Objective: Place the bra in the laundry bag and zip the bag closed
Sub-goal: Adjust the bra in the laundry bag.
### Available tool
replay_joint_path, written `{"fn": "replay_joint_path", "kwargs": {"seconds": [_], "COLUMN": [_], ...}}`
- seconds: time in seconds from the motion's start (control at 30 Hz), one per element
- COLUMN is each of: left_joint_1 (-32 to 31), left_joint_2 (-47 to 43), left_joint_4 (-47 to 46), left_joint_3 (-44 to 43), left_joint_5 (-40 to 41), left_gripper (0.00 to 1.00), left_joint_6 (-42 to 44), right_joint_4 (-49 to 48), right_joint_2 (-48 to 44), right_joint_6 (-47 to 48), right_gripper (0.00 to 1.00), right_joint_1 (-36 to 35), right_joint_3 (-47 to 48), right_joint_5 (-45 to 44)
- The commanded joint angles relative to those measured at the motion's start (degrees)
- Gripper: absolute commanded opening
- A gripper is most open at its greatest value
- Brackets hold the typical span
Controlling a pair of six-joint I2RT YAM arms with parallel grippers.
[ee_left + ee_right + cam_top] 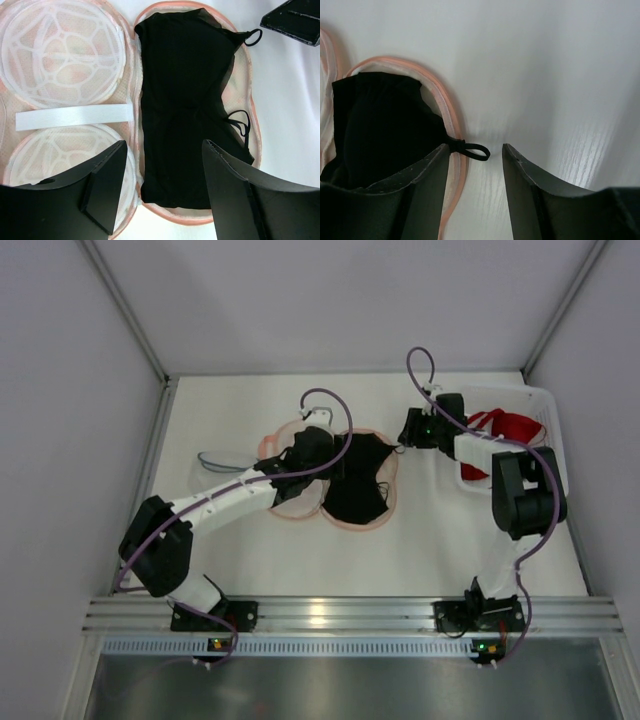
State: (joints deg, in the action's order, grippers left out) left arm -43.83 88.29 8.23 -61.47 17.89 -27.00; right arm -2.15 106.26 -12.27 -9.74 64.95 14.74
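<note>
The black bra [185, 110] lies spread over the right half of the opened laundry bag [65, 55], in the middle of the worktop [420, 550]. The left hand [164, 165] hovers above it, released and grasping nothing. The right hand [476, 150] (also released) sits low at the bag's right rim, with a strap loop [479, 152] between its fingers, not pinched.

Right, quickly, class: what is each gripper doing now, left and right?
Left gripper: open, empty, above the bra.
Right gripper: open, the strap loop lying between its jaws, not pinched.
</note>
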Motion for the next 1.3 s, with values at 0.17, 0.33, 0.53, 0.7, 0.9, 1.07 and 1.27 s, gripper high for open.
{"fn": "replay_joint_path", "kwargs": {"seconds": [0.17,0.33,0.53,0.7,0.9,1.07,1.27], "left_joint_1": [0.42,0.59,0.85,1.21,3.4,5.78,7.27], "left_joint_2": [-0.49,-0.93,-0.93,-1.45,-1.81,-2.51,-4.88], "left_joint_4": [-0.41,-0.14,0.47,0.91,1.18,1.09,0.91], "left_joint_3": [-1.1,-1.19,-0.93,-0.4,1.09,2.85,5.04], "left_joint_5": [0.3,1.01,1.09,1.62,-0.66,-2.07,-1.19], "left_gripper": [0.68,0.77,0.92,0.93,0.98,0.98,0.98], "left_joint_6": [0.46,-0.24,-0.94,-1.65,-4.28,-5.34,-5.34], "right_joint_4": [1.36,1.98,-1.52,-3.82,-4.35,-4.96,-5.4], "right_joint_2": [2.81,4.04,3.61,2.29,-2.1,-5.26,-5.28], "right_joint_6": [-1.97,-2.23,-3.55,-4.86,-6.62,-8.55,-10.66], "right_gripper": [0.5,0.43,0.17,0.0,0.0,0.0,0.0], "right_joint_1": [-0.55,-1.42,-1.51,-2.3,-5.11,-8.45,-13.28], "right_joint_3": [3.08,3.34,2.12,1.23,0.18,-1.14,-1.58], "right_joint_5": [0.11,-0.86,0.28,0.9,1.78,2.66,2.66]}}
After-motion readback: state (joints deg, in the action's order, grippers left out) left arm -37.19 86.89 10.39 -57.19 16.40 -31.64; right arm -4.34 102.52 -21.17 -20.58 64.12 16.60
